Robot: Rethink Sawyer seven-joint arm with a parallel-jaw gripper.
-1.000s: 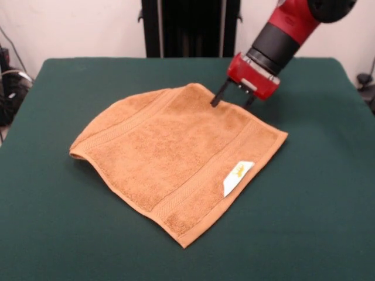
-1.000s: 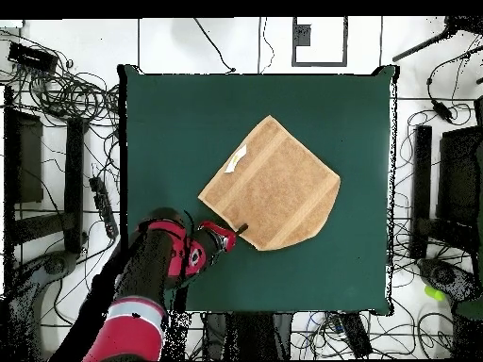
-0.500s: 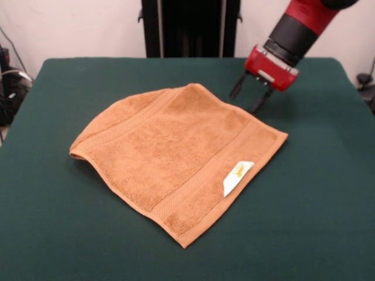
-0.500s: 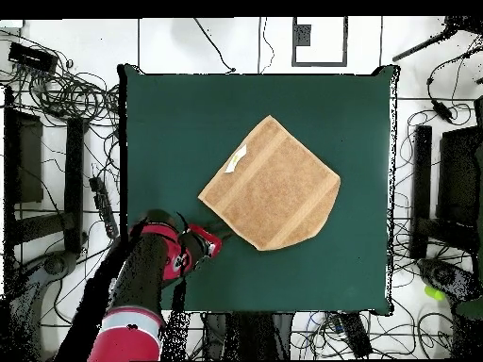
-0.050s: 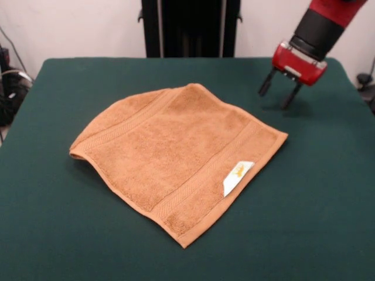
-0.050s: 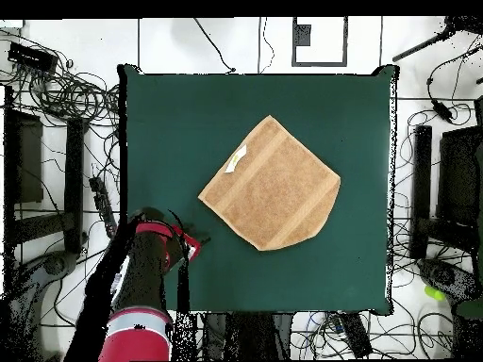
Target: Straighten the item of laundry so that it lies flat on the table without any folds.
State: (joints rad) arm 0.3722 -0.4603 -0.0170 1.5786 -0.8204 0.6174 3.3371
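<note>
The orange-tan towel (image 5: 176, 158) lies near the middle of the green counter (image 5: 70, 234), turned like a diamond. One corner, toward 9 o'clock in the front view, is rounded and tucked under, with its edge slightly raised. The white label (image 5: 237, 177) sits near the 4 o'clock edge. The gripper (image 5: 278, 96) hovers over bare cloth at about 2 o'clock from the towel, apart from it, its fingers (image 5: 265, 88) spread and empty.
</note>
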